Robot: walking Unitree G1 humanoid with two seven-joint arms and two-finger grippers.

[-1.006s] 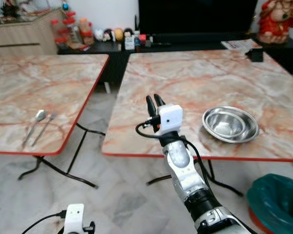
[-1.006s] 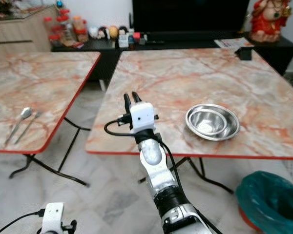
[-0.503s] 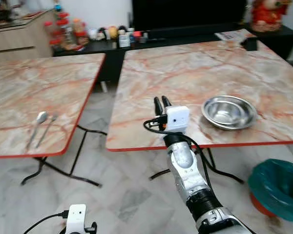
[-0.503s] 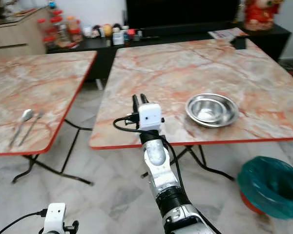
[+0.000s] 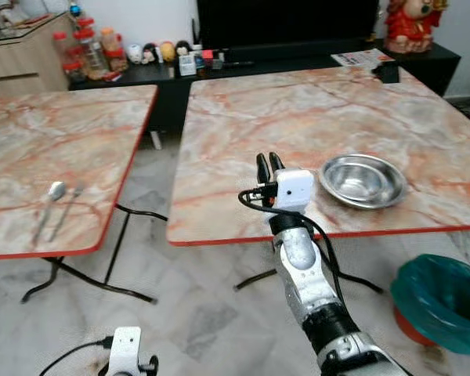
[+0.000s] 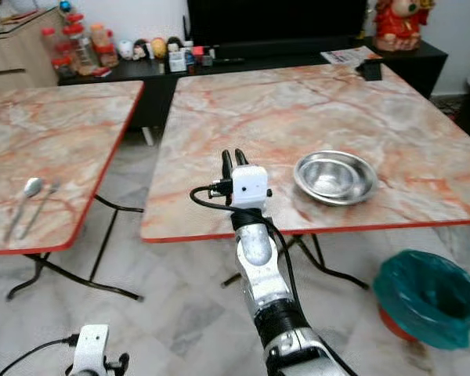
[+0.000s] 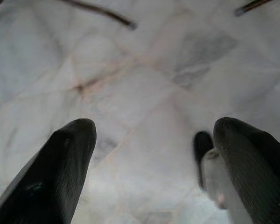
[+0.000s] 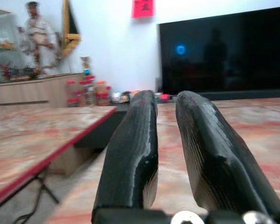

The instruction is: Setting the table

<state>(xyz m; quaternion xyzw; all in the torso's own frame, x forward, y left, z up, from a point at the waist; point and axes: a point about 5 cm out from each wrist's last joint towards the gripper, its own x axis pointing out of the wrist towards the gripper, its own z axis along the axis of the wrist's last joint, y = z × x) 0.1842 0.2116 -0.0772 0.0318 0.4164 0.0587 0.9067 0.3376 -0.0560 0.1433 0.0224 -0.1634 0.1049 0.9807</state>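
A steel bowl (image 5: 363, 179) sits near the front edge of the right marble table (image 5: 313, 117). A spoon (image 5: 50, 204) and a fork (image 5: 65, 213) lie side by side on the left table (image 5: 55, 141), near its front. My right gripper (image 5: 267, 167) is raised over the right table's front edge, left of the bowl, fingers (image 8: 130, 154) slightly apart with nothing between them. My left gripper (image 7: 149, 163) hangs low over the floor, open and empty; its wrist (image 5: 125, 348) shows at the bottom of the left eye view.
A gap of marble floor (image 5: 149, 235) with folding table legs separates the two tables. A teal bin (image 5: 442, 301) stands on the floor at the right. A dark TV cabinet (image 5: 258, 66) with jars and small items lines the back wall.
The camera has shifted, so the tables and bowl sit slightly differently in the picture. My right gripper stays raised and slightly open beside the bowl.
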